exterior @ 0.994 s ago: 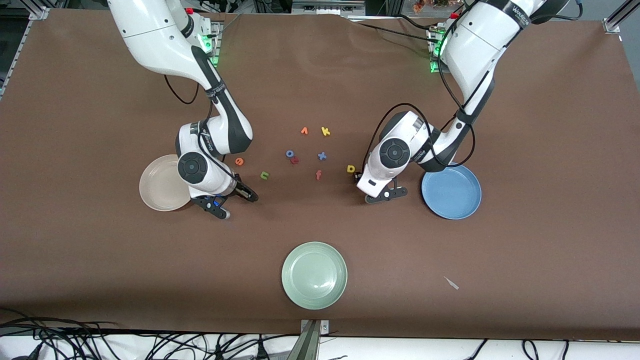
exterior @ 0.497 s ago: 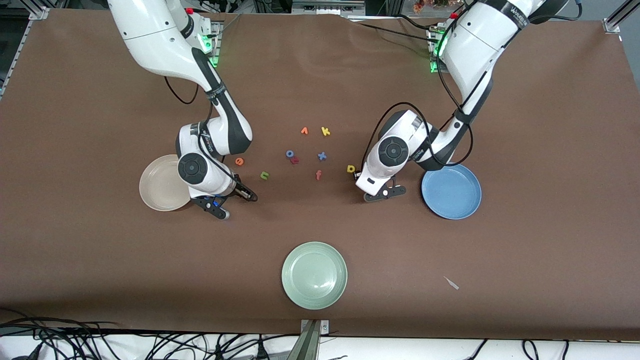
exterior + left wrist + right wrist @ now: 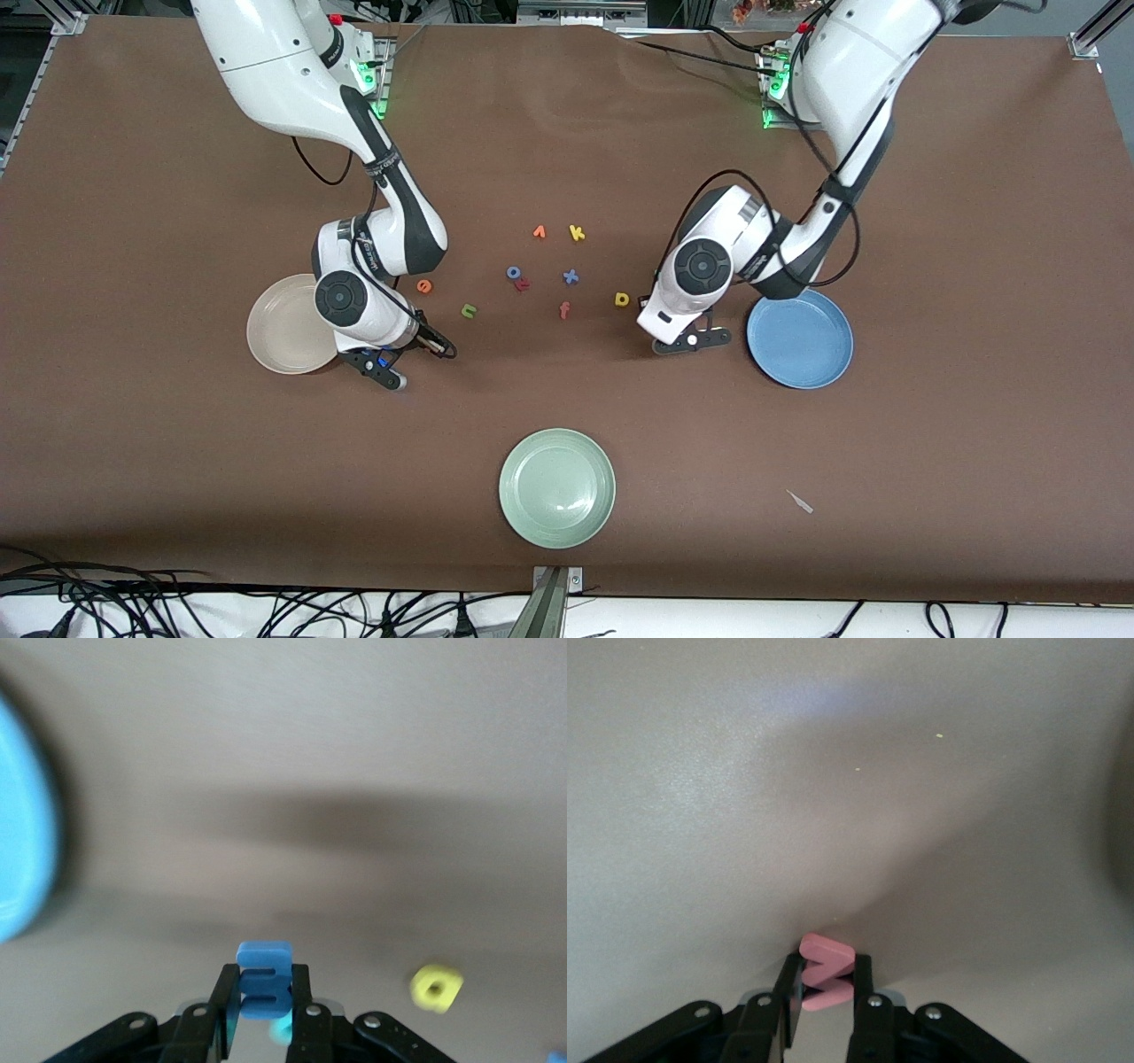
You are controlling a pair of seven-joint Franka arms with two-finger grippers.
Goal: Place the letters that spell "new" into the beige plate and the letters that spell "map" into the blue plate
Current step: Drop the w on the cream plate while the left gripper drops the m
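Note:
My left gripper (image 3: 688,340) (image 3: 264,981) is shut on the blue "m" (image 3: 264,985), low over the table beside the blue plate (image 3: 802,341) (image 3: 22,859). A teal blur (image 3: 282,1030) shows under the m. The yellow "p" (image 3: 622,299) (image 3: 436,986) lies close by on the table. My right gripper (image 3: 409,360) (image 3: 826,981) is shut on the salmon "w" (image 3: 825,979), next to the beige plate (image 3: 279,341). The orange "e" (image 3: 424,285) and the green "n" (image 3: 469,309) lie just farther from the front camera than the right hand.
Mid-table lie a blue "o" (image 3: 513,273), a red "r" (image 3: 523,284), a blue "x" (image 3: 571,276), a salmon "f" (image 3: 564,309), an orange letter (image 3: 539,232) and a yellow "k" (image 3: 577,233). A pale green plate (image 3: 556,487) sits near the front edge.
Both grippers have shut, the left on the blue m and the right on the salmon w. The left hand has shifted slightly toward the blue plate; the right hand has barely moved.

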